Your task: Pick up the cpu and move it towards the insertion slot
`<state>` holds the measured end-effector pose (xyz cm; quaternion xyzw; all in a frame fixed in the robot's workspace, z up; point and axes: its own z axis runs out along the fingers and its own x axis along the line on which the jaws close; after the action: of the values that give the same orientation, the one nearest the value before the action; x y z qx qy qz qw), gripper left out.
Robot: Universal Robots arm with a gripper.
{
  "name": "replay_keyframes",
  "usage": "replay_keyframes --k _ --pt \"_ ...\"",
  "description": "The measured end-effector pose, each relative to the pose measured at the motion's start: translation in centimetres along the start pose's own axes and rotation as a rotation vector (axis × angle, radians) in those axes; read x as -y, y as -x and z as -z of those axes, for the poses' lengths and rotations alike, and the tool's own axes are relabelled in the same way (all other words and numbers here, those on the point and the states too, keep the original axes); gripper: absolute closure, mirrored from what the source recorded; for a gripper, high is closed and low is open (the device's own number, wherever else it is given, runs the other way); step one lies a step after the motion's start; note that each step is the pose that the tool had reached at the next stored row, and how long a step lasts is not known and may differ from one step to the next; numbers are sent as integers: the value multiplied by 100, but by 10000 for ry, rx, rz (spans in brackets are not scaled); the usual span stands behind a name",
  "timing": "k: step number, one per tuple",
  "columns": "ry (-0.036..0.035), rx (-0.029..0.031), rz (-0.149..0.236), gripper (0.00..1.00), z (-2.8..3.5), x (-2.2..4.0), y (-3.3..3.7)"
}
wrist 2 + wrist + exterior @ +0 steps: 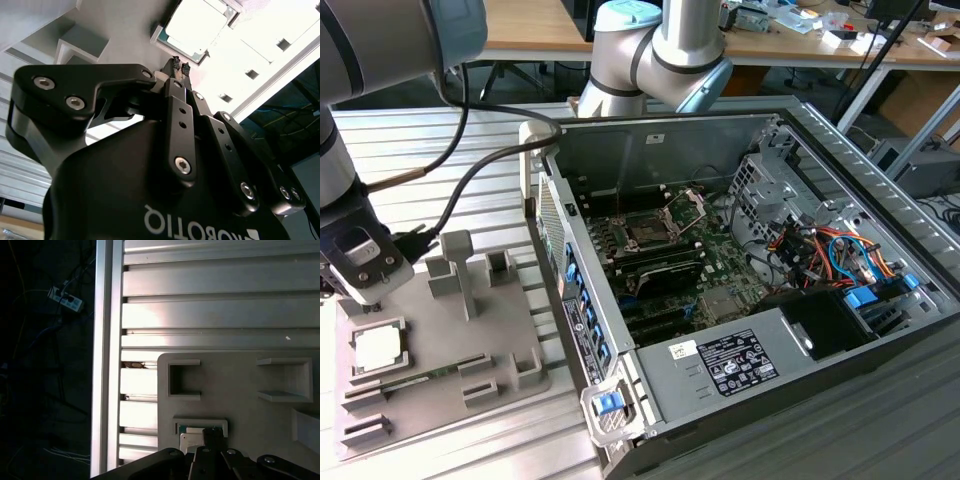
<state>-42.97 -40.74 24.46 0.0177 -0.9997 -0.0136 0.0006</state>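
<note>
Right, the end effector (180, 66) has its fingertips (176, 64) pressed together with nothing between them, so it is closed and empty. In the exterior view it hangs low at nine o'clock, just above the grey tray (510, 330). Directly at its six o'clock sits the cpu (377, 345), silvery-white top up, lying flat in a square-walled pocket (200, 421) at the tray's eight o'clock corner. In the second wrist view the chip lies just beyond the fingertips, clear of them, with no contact. The tray rests on the ribbed aluminium desk (480, 170), with upright grey posts (455, 262) at the tray's twelve o'clock. Off at three o'clock from the tray, well apart from the cpu, stands the open computer case (650, 150). Inside it, on the board, is the slot (650, 232), a dark square in a silver frame. Up at twelve o'clock the arm (670, 50) reaches over the case's back wall, and a black cable (460, 150) hangs from the other arm, at ten o'clock, over the desk.
</note>
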Motion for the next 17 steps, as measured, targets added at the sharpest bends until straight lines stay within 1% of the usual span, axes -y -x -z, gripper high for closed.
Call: replay_keyframes --k 11,13,17 --pt "-1 0 0 89 -19 1 0" --pt "0 1 0 89 -44 2 0" --pt "-1 0 0 89 -64 3 0"
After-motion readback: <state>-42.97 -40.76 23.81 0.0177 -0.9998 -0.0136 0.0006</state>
